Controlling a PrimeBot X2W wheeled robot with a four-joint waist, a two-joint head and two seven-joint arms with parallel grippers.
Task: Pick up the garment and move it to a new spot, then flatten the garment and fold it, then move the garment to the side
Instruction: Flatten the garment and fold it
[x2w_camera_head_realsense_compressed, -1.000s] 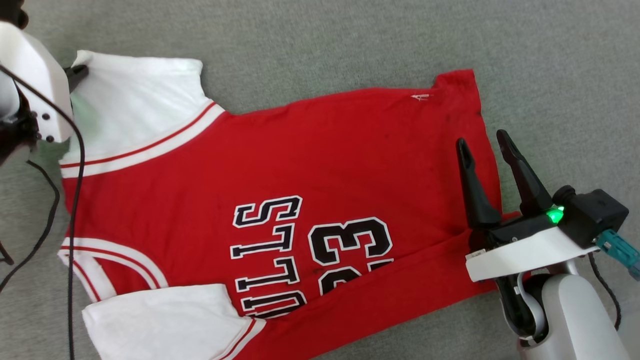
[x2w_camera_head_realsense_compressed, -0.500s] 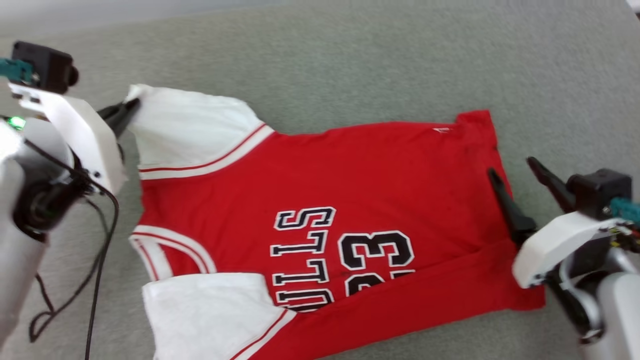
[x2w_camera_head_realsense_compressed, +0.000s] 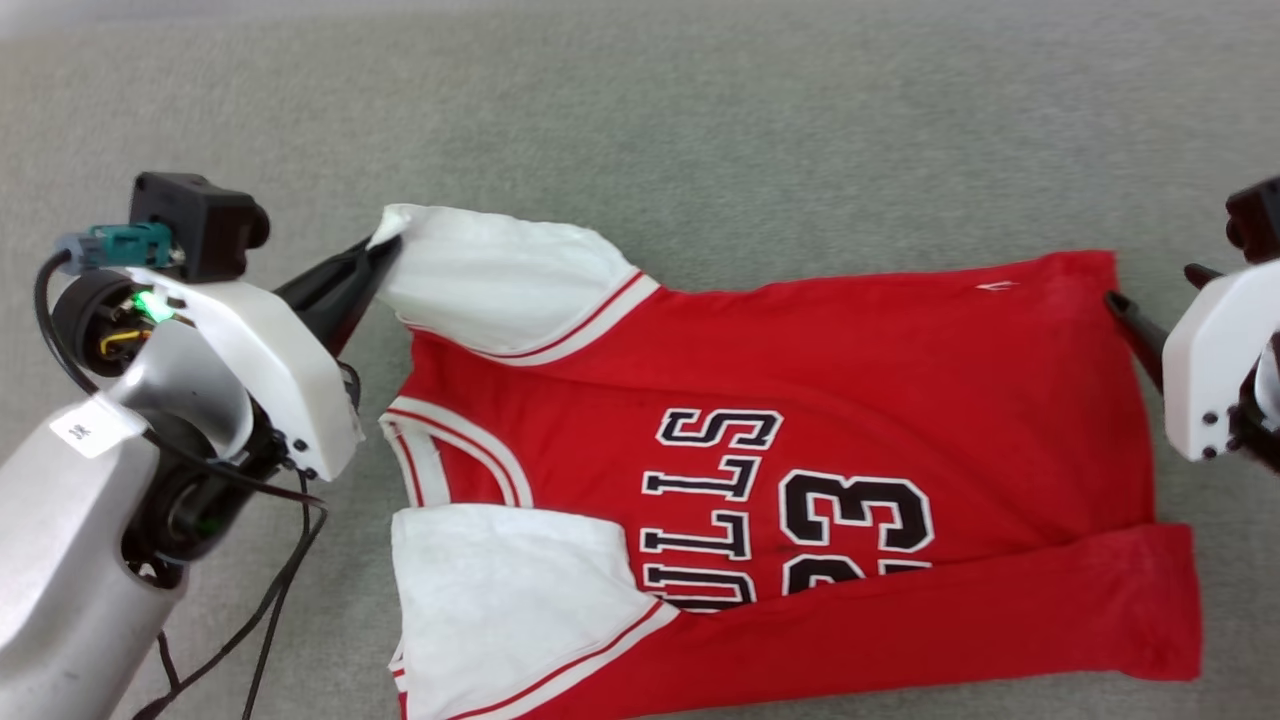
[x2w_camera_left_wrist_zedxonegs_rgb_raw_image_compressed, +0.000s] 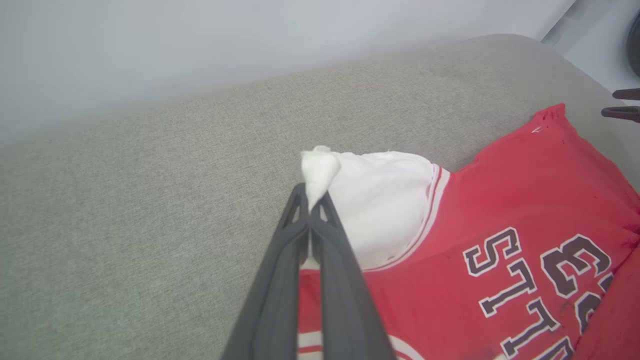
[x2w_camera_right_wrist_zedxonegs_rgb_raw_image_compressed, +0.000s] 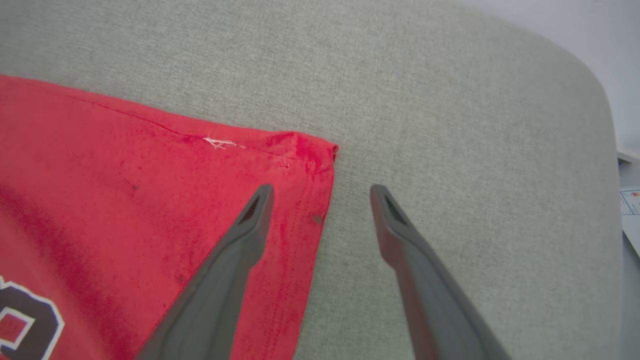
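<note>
Laid flat on the cushion (x2w_camera_head_realsense_compressed: 700, 120) with one side folded in, the jersey (x2w_camera_head_realsense_compressed: 800, 400) is gripped at a sleeve (x2w_camera_head_realsense_compressed: 500, 270) by the left fingers (x2w_camera_head_realsense_compressed: 338, 282), the right fingers (x2w_camera_right_wrist_zedxonegs_rgb_raw_image_compressed: 235, 250) held open; folding is judged unfinished.

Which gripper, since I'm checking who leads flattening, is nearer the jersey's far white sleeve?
Left. The left gripper is shut on the tip of the far white sleeve. The right gripper is open at the opposite hem, one finger over red cloth, one beside it.

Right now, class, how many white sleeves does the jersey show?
2. The far sleeve, upper left, is pinched by the left tool; the near sleeve, lower left, lies free.
</note>
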